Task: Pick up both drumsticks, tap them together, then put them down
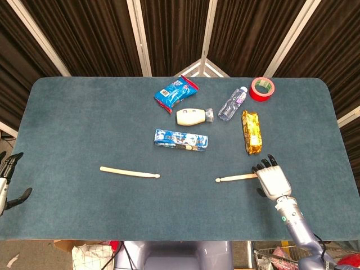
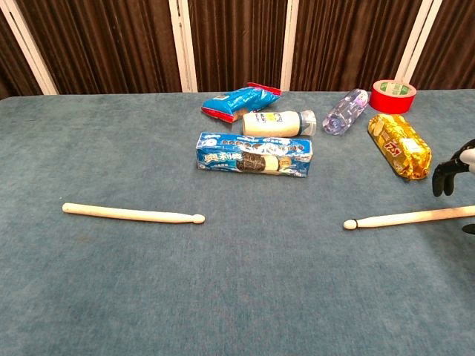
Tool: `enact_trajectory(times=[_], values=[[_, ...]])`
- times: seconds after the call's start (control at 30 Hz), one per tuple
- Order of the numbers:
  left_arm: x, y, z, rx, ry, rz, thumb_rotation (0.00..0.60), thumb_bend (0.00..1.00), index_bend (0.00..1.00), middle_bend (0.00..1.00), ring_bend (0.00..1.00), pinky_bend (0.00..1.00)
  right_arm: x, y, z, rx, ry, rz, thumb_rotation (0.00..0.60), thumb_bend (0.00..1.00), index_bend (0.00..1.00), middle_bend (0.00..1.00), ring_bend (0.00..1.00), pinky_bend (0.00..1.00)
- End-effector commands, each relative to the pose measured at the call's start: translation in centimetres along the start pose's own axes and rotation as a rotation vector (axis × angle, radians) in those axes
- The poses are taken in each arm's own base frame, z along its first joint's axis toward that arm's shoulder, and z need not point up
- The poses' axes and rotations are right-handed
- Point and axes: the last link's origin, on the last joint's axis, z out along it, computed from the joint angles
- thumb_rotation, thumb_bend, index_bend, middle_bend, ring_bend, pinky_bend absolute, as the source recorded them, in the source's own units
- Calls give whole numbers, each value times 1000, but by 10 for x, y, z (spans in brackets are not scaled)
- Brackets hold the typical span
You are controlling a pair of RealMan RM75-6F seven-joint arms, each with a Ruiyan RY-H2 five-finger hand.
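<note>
Two pale wooden drumsticks lie on the blue table. The left drumstick (image 1: 129,172) (image 2: 132,214) lies alone, tip pointing right. The right drumstick (image 1: 236,178) (image 2: 408,217) points its tip left. My right hand (image 1: 271,179) hovers over its butt end with fingers spread, and covers that end in the head view. In the chest view the dark fingers (image 2: 454,169) hang just above the stick at the right edge, apart from it. My left hand (image 1: 8,183) waits off the table's left edge, fingers apart, holding nothing, far from the left drumstick.
Behind the sticks lie a cookie box (image 1: 181,139), a white bottle (image 1: 193,116), a blue snack bag (image 1: 176,93), a clear water bottle (image 1: 233,103), a golden packet (image 1: 252,131) and a red tape roll (image 1: 262,89). The golden packet is just beyond my right hand.
</note>
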Motion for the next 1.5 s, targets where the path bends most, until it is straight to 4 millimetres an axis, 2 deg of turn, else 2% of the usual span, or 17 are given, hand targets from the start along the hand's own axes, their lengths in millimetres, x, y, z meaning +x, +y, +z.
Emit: enact_trajectory(times=[0.03, 0.47, 1.07, 1.5], values=[[-1, 0, 0, 1, -2, 3, 600, 350, 107, 135, 0, 0, -3, 1, 5, -7, -13, -4, 600, 249, 399, 398, 211, 97], [-5, 3, 1, 6, -11, 22, 600, 350, 109, 134, 0, 0, -14, 8, 24, -32, -44, -33, 600, 248, 399, 423, 220, 97], [-8, 5, 2, 8, -16, 36, 600, 350, 115, 133, 0, 0, -20, 20, 35, -53, -53, -65, 600, 272, 399, 460, 237, 97], [-11, 6, 3, 7, -23, 45, 600, 350, 115, 132, 0, 0, -23, 20, 43, -46, -63, -100, 600, 297, 400, 470, 242, 97]])
